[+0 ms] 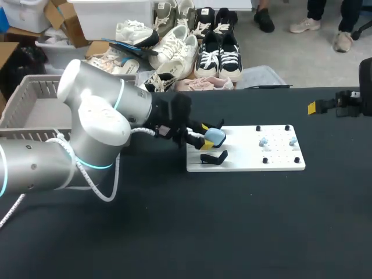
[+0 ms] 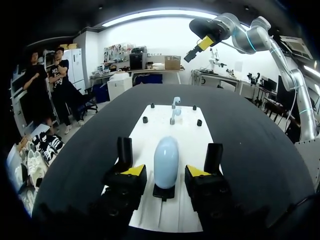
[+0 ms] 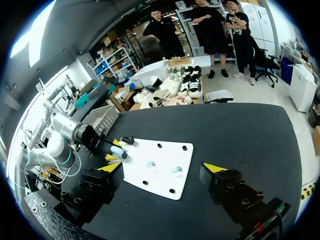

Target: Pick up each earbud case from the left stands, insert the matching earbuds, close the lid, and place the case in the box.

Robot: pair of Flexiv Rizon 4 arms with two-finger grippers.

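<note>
Fingers of the left tool (image 2: 165, 170) stand spread either side of the pale blue earbud case (image 2: 166, 159), upright on its black stand (image 2: 164, 192) on the white board (image 2: 150, 125). Right tool (image 3: 163, 168) hangs spread, well apart.

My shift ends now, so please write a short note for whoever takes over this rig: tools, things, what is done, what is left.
Left tool: open, one finger on each side of the light-blue earbud case, not gripping it.
The case looks closed and sits on its stand at the left end of the white board.
Right tool: open, empty, above the table's right end.
Earbuds: on the board's right part.
Box: no case visible inside.
Done: nothing yet. Left: grasp the case, insert earbuds, close lid, place in box.
</note>
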